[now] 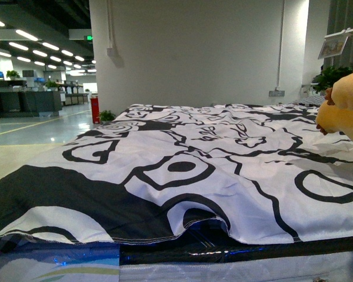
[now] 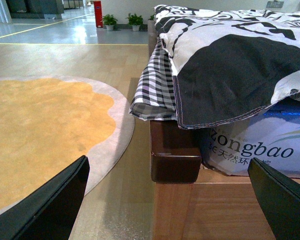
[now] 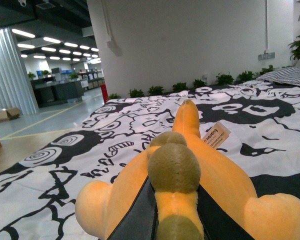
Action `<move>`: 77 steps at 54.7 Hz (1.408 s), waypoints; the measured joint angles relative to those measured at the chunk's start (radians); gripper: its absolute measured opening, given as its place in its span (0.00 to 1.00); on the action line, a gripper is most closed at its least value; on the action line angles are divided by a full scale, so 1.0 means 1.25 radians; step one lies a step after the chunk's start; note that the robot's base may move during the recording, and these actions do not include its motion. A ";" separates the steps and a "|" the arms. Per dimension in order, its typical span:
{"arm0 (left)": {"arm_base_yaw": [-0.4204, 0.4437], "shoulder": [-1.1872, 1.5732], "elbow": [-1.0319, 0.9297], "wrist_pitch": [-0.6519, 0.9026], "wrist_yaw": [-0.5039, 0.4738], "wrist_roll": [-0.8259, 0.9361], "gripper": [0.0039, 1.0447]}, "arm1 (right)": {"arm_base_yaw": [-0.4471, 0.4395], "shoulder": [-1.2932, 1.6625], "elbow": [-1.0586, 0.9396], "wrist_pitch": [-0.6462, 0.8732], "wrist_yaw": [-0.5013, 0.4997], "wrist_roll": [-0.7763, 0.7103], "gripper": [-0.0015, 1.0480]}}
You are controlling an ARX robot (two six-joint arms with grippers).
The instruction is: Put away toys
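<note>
Orange-yellow plush animal, clamped in your right gripper, over the black-and-white quilt. Your left gripper gapes beside that quilt's corner.

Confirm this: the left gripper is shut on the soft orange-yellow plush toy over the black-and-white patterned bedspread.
Wrong arm. The right gripper is shut on the soft orange-yellow plush toy over the black-and-white patterned bedspread, as the right wrist view shows; the left gripper is open and empty.
</note>
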 joint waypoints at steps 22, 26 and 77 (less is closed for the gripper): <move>0.000 0.000 0.000 0.000 0.000 0.000 0.94 | 0.053 -0.148 -0.069 -0.319 0.089 -0.179 0.09; 0.000 0.000 0.000 0.000 0.000 0.000 0.94 | 0.074 -0.191 -0.133 -0.298 0.110 -0.196 0.09; 0.000 0.000 0.000 0.000 0.000 0.000 0.94 | 0.187 -0.486 -0.389 -0.348 0.219 -0.212 0.09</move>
